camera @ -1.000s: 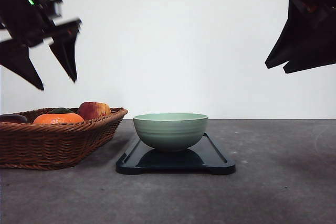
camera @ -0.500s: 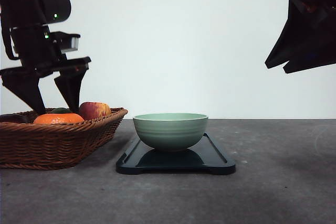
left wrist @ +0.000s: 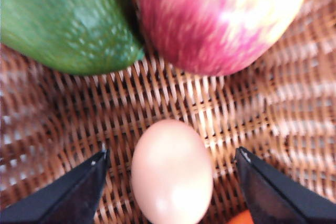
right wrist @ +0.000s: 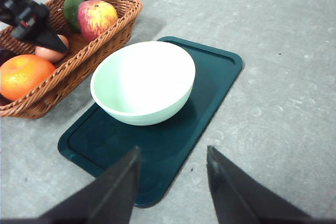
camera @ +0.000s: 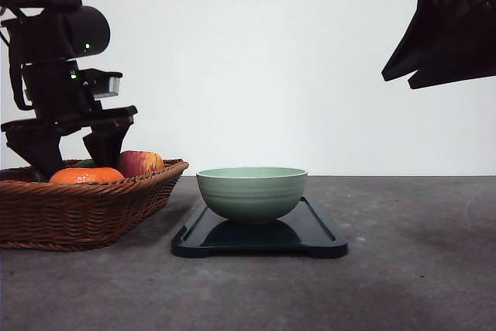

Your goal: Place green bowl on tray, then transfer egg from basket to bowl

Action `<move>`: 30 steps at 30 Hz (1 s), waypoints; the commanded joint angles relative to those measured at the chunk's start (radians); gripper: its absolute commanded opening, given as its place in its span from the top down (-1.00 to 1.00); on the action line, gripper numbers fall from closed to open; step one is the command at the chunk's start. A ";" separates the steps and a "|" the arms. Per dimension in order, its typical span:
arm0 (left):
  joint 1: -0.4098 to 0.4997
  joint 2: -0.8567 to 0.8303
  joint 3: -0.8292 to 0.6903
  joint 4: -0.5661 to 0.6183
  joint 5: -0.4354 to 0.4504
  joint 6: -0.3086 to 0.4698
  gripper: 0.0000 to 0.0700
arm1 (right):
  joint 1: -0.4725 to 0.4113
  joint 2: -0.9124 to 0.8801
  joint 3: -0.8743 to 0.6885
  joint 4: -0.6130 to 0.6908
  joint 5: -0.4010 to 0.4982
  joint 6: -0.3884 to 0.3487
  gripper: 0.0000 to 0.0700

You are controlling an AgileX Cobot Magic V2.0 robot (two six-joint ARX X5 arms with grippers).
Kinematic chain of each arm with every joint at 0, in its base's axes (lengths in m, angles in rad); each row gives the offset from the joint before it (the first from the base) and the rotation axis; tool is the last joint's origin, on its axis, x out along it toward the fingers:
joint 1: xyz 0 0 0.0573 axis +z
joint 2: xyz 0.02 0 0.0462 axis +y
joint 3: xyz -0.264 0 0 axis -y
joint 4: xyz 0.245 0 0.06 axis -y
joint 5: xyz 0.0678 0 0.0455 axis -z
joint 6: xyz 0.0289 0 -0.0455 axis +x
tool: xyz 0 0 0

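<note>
The left gripper [left wrist: 170, 174] is spread open inside the basket [left wrist: 236, 103]; the egg [left wrist: 172, 170] lies between its fingers [left wrist: 73, 195], touching neither. Beyond the fingertips lie an apple [left wrist: 220, 17] and a green fruit [left wrist: 63, 22]. The right gripper [right wrist: 173, 182] hangs open to the right of the tray [right wrist: 157, 150]; beyond its fingers the green bowl [right wrist: 143, 81] stands on that tray.
</note>
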 commanded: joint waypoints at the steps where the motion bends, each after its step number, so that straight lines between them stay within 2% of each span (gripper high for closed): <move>1: -0.003 0.027 0.022 0.003 -0.002 -0.001 -0.34 | 0.006 0.005 0.005 0.010 0.000 -0.004 0.29; 7: -0.003 0.028 0.022 0.007 -0.002 -0.001 -0.26 | 0.006 0.005 0.005 0.010 0.000 -0.004 0.29; 9: -0.003 0.030 0.022 0.005 -0.002 -0.001 -0.06 | 0.006 0.005 0.005 0.010 0.000 -0.004 0.29; 13: -0.003 0.030 0.022 0.004 -0.002 -0.001 0.06 | 0.006 0.005 0.005 0.010 0.000 -0.004 0.29; 17: -0.003 0.030 0.022 -0.002 -0.002 -0.001 0.50 | 0.006 0.005 0.005 0.010 0.000 -0.004 0.29; 18: -0.003 0.030 0.022 -0.003 -0.002 -0.001 0.54 | 0.006 0.005 0.005 0.010 0.000 -0.004 0.29; 26: -0.002 0.030 0.029 -0.011 -0.002 -0.001 0.58 | 0.006 0.005 0.005 0.010 0.000 -0.004 0.29; 30: -0.002 0.029 0.066 -0.065 -0.002 -0.001 0.58 | 0.006 0.005 0.005 0.010 0.000 -0.003 0.29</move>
